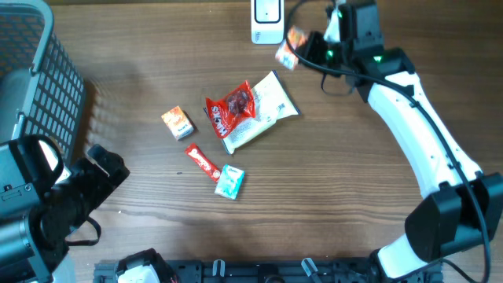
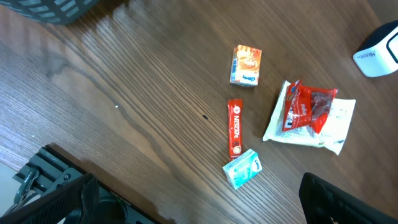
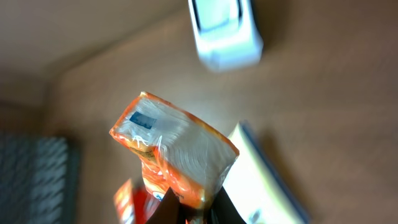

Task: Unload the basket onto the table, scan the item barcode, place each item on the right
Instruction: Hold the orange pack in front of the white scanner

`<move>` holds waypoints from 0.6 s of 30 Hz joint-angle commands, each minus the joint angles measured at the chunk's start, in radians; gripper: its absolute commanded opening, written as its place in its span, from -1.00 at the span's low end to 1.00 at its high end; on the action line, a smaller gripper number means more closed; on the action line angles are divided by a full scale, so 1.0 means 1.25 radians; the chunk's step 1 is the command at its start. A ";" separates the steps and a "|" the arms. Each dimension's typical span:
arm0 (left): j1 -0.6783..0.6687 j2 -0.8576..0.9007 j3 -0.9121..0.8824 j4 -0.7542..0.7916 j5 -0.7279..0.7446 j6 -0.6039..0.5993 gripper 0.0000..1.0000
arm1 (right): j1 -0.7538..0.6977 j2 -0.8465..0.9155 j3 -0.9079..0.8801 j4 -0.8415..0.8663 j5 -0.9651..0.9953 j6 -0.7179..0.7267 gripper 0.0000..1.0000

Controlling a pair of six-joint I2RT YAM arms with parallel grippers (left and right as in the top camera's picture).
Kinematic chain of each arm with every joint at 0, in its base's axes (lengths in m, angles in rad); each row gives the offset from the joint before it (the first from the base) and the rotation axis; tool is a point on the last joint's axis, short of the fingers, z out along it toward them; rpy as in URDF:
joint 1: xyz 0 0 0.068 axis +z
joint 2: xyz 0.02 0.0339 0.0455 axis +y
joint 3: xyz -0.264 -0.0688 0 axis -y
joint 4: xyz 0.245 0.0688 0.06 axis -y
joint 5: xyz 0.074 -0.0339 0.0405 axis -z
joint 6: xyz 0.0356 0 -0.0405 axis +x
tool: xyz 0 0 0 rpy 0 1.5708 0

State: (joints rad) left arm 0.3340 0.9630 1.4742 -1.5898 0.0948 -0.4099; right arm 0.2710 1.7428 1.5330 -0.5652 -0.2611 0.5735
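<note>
While overhead shows your right gripper (image 1: 308, 45) clamped on the orange packet (image 1: 289, 45) beside the scanner (image 1: 267, 20) at the table's (image 1: 338, 212) far edge, your left gripper (image 1: 102, 167) gapes empty. Left wrist: other snacks (image 2: 235, 127) wait. Right wrist: barcode (image 3: 143, 118) visible, scan likely pending.

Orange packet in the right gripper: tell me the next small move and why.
Probably ease the orange packet closer to the white scanner and tilt its dark label patch toward it. The right gripper is shut on the packet's lower end, and the packet hangs just short of the scanner; whether that patch is the barcode is too blurred to tell.
</note>
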 commanded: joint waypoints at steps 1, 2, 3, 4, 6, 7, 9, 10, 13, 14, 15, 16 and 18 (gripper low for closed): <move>0.004 0.000 -0.002 0.002 -0.008 -0.011 1.00 | 0.057 -0.004 0.072 0.012 0.432 -0.135 -0.91; 0.004 0.000 -0.002 0.002 -0.008 -0.011 1.00 | 0.069 0.000 0.071 0.030 0.486 -0.148 -0.91; 0.004 0.000 -0.002 0.002 -0.008 -0.011 1.00 | 0.083 0.006 0.071 0.054 0.537 -0.167 -0.91; 0.004 0.000 -0.002 0.002 -0.008 -0.011 1.00 | 0.094 0.016 0.071 0.079 0.562 -0.188 -0.91; 0.004 0.000 -0.002 0.002 -0.008 -0.011 1.00 | 0.111 0.033 0.071 0.131 0.573 -0.230 -0.91; 0.004 0.000 -0.002 0.002 -0.008 -0.011 1.00 | 0.120 0.046 0.071 0.169 0.573 -0.256 -0.91; 0.004 0.000 -0.002 0.002 -0.008 -0.011 1.00 | 0.131 0.073 0.071 0.235 0.573 -0.300 -0.91; 0.004 0.000 -0.002 0.002 -0.008 -0.011 1.00 | 0.136 0.095 0.071 0.282 0.573 -0.324 -0.91; 0.004 0.000 -0.002 0.002 -0.008 -0.011 1.00 | 0.141 0.152 0.071 0.386 0.558 -0.395 -0.91; 0.004 0.000 -0.002 0.002 -0.008 -0.011 1.00 | 0.142 0.173 0.071 0.421 0.541 -0.435 -0.91; 0.004 0.000 -0.002 0.002 -0.008 -0.011 1.00 | 0.142 0.194 0.071 0.455 0.522 -0.485 -0.91; 0.004 0.000 -0.002 0.002 -0.008 -0.011 1.00 | 0.142 0.214 0.071 0.488 0.504 -0.547 -0.91; 0.004 0.000 -0.002 0.002 -0.008 -0.011 1.00 | 0.143 0.250 0.071 0.550 0.479 -0.675 -0.91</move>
State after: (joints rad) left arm 0.3340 0.9630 1.4742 -1.5890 0.0948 -0.4099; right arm 0.4480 1.9736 1.6119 0.0448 0.3847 0.0410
